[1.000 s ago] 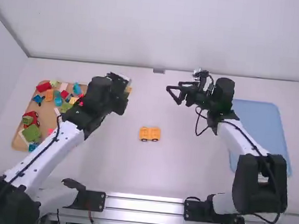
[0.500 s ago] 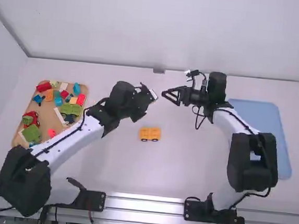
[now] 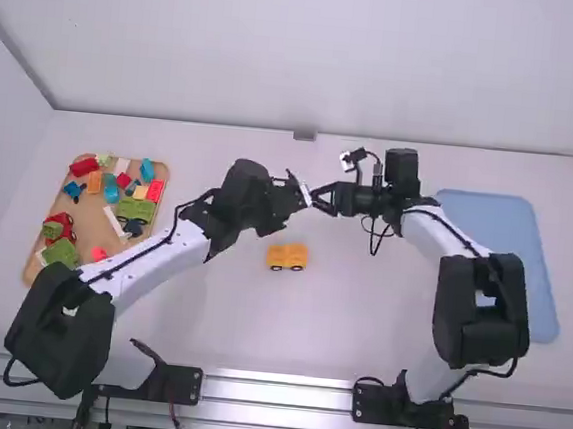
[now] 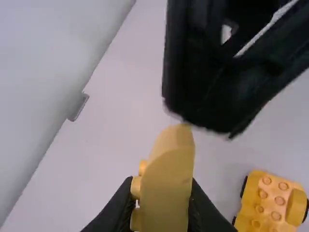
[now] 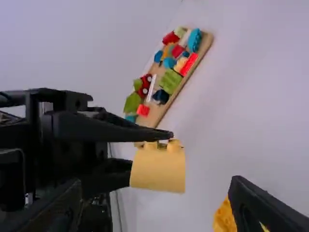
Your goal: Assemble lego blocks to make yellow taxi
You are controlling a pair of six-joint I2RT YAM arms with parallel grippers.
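For what seems a handover, the right claw (image 5: 153, 182) should be lined up squarely with the yellow block (image 5: 158, 170) and closed gently before the left claw (image 4: 162, 182) is loosened. The block is pinched by the left claw's fingers; it is held just ahead of the right claw, whose empty fingers are spread wide. The yellow car base (image 3: 287, 257) is set on the counter (image 3: 357, 321), below both claws.

Curved yellow block (image 4: 166, 193), studded, clamped in left gripper (image 3: 304, 193); right gripper (image 3: 317, 197) close by; yellow wheeled block (image 4: 270, 200), studded, on table (image 4: 108, 164).
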